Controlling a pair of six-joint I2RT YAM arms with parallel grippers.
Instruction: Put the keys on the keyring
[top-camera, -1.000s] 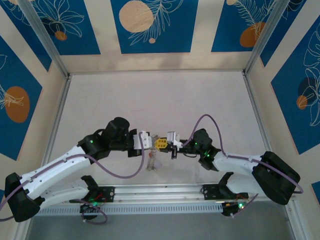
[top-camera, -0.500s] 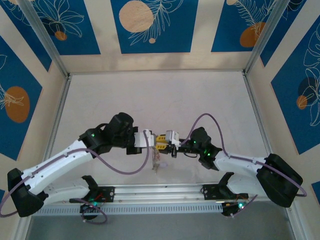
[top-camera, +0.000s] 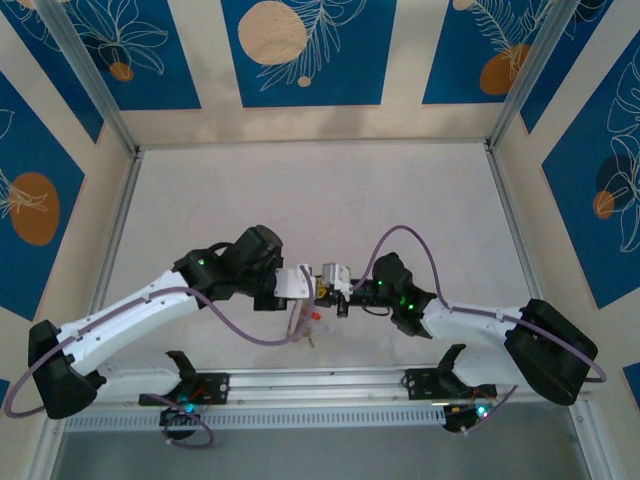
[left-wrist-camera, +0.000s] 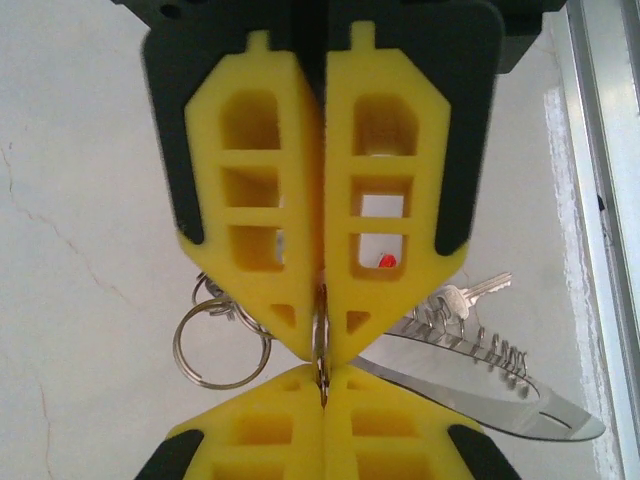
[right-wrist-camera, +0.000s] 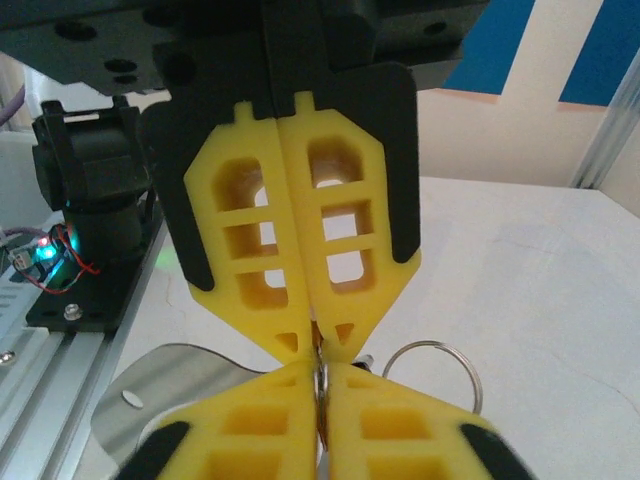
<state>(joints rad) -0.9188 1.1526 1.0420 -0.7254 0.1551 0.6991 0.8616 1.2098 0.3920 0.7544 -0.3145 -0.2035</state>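
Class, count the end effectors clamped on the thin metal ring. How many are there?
2. The left end effector comes in from the left and the right end effector from the right. They meet tip to tip, both shut on the ring.

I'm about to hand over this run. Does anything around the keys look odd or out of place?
Nothing looks spilled or damaged. One oddity: the left end effector and right end effector meet tip to tip, both shut on the same thin metal ring, seen edge-on. The keys and a smaller ring bunch beside it.
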